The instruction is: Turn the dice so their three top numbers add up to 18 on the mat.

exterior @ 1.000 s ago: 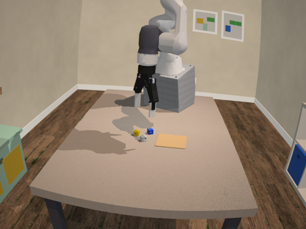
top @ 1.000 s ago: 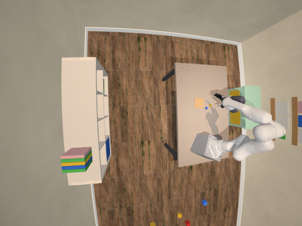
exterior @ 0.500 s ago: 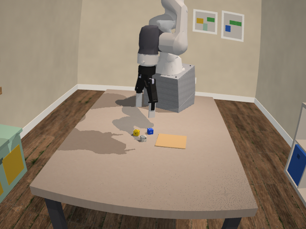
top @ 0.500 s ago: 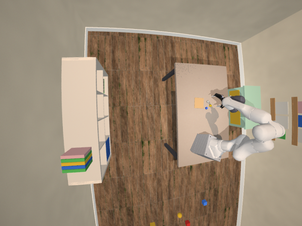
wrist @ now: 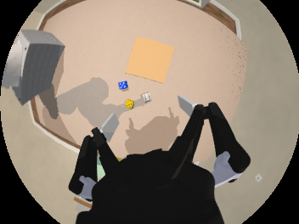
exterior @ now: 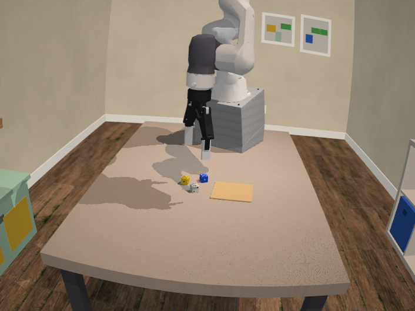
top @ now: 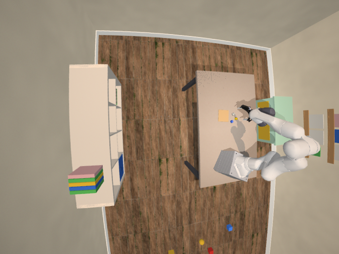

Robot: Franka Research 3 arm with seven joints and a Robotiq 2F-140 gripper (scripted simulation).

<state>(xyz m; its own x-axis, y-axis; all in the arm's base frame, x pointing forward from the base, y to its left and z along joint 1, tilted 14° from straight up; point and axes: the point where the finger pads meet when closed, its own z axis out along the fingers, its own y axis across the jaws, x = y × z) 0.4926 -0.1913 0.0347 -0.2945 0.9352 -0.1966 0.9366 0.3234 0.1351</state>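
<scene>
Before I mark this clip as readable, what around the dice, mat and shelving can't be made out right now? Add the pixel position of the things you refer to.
- Pips on top of the small white die [top: 233,114] [exterior: 194,187] [wrist: 146,97]: too small in the top view, blurred in the wrist view.
- Undersides of all three dice: hidden by the dice themselves, every view.
- Far end of the cream wooden shelf unit [exterior: 398,200]: cut off by the exterior view's right edge.

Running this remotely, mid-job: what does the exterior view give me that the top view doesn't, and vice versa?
Exterior only: two framed pictures on the wall.

Top only: a yellow ball and a red cube on the floor.

Both: the open gripper, three dice, and the orange mat.
</scene>
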